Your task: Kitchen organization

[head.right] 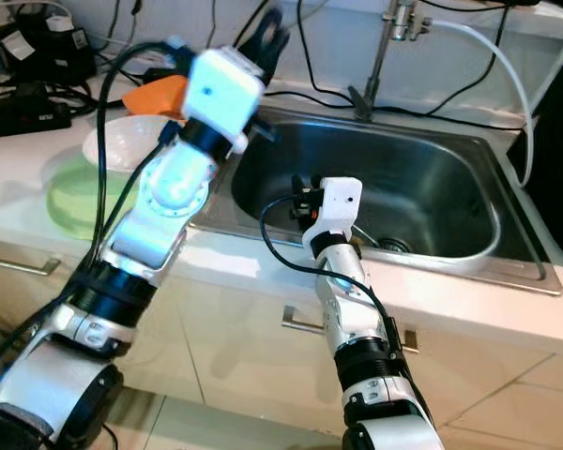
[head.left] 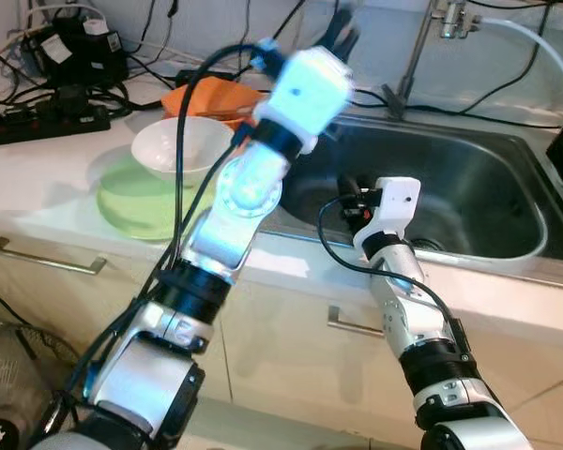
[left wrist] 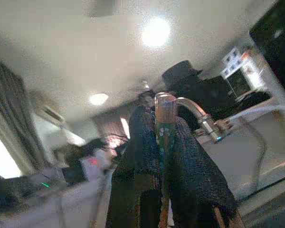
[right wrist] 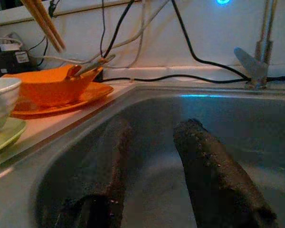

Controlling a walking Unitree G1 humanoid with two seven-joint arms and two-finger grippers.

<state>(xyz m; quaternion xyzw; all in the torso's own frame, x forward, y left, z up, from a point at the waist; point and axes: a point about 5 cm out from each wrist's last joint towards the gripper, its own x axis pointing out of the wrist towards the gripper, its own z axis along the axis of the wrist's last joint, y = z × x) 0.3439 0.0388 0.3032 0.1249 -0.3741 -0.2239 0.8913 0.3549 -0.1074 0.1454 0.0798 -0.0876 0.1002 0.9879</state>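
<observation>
The white surface (head.left: pixel 47 178) runs along the robot's left and meets the steel sink (head.left: pixel 469 202), the biggest thing in front of it, with the tap (head.right: pixel 394 23) rising at its back edge and black cables trailing along the wall. On the surface beside the sink lie a pale green plate (head.left: pixel 136 202) with a white bowl (head.left: pixel 183 145) sitting on it, and behind them an orange bowl (right wrist: pixel 47 85) on an orange plate (right wrist: pixel 85 95), a utensil resting in that bowl. The left arm is raised high over the sink's near-left corner; its left tool (left wrist: pixel 164 142) is clamped on a pair of chopsticks (left wrist: pixel 164 118), the sticks pinched between the two black fingers and pointing up toward the ceiling, their free ends visible in the right wrist view above the orange dishes. The right tool (right wrist: pixel 152 166) is held level just above the basin's rim with its fingers apart and nothing between them. The step in hand looks like carrying the chopsticks to their place, probably the dishes on the surface or the basin. To do it well, the left tool should keep its pinch firm so the thin sticks do not swivel, tilt the wrist down slowly, stay clear of the cables and the tap, and release only once the tips rest against something
</observation>
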